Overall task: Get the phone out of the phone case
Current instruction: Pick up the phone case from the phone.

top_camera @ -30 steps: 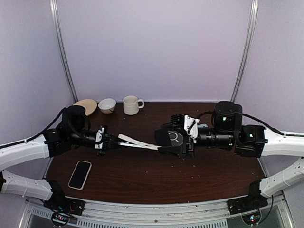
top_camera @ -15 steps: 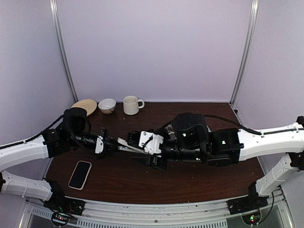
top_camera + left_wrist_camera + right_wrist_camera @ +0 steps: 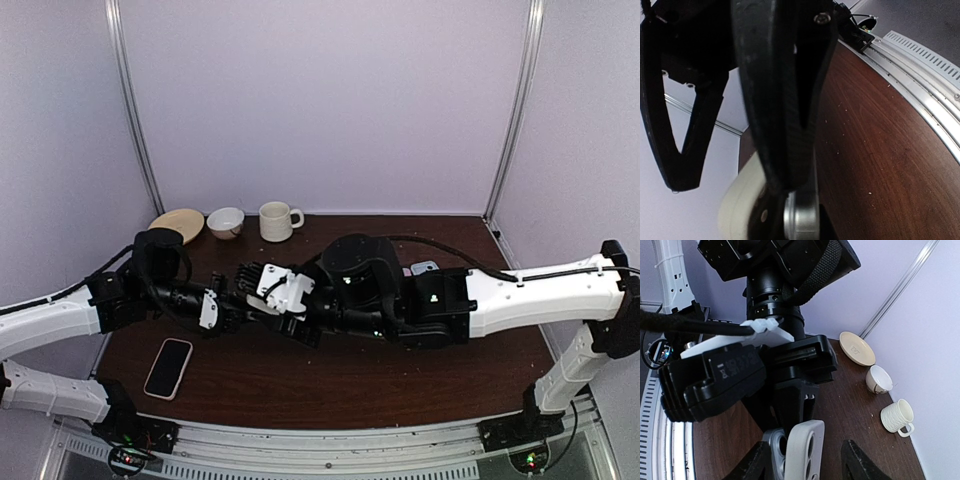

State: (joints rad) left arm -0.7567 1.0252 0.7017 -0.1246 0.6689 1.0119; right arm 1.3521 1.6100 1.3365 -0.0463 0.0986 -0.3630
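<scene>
Phone (image 3: 774,452), silver I think, sits against its white case (image 3: 807,450), both pinched at the camera end by the left fingers (image 3: 790,410), held over the table (image 3: 400,380) left of centre. Right fingers (image 3: 860,466) spread either side, not gripping. Case looks bendy, phone stiff and slick: I'd pull a case corner.

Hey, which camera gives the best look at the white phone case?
Right wrist: the phone case shows its camera cutouts up close, pinched from above by the left gripper. Top external shows only a small white sliver of it; left wrist shows only a blurred pale edge.
</scene>
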